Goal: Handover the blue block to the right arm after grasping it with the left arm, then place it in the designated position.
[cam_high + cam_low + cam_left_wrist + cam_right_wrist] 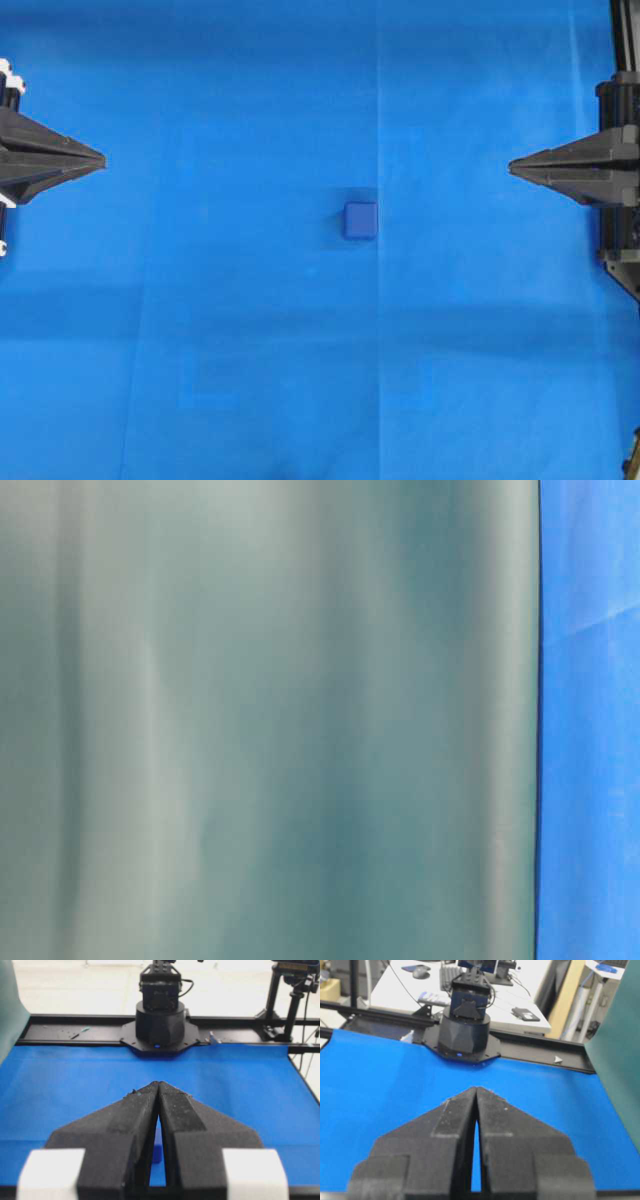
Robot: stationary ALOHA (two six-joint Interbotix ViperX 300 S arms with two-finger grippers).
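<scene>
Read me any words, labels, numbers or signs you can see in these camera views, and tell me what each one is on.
No text can be read in any view.
The blue block and the blue cloth are unmarked.
The left gripper and the right gripper show no lettering.
The desk items behind the table in the right wrist view are too small and blurred to read.

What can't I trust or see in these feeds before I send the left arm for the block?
- Table-level view: a blurred grey-green sheet fills nearly all of it; block and both grippers hidden.
- Left wrist view: the left gripper, shut, covers the block; only a sliver shows in the finger gap.
- Right wrist view: the right gripper, shut, blocks the centre; no block visible.
- Overhead view: both arms cut off by the side edges; no marked placement spot is visible on the cloth.
</scene>
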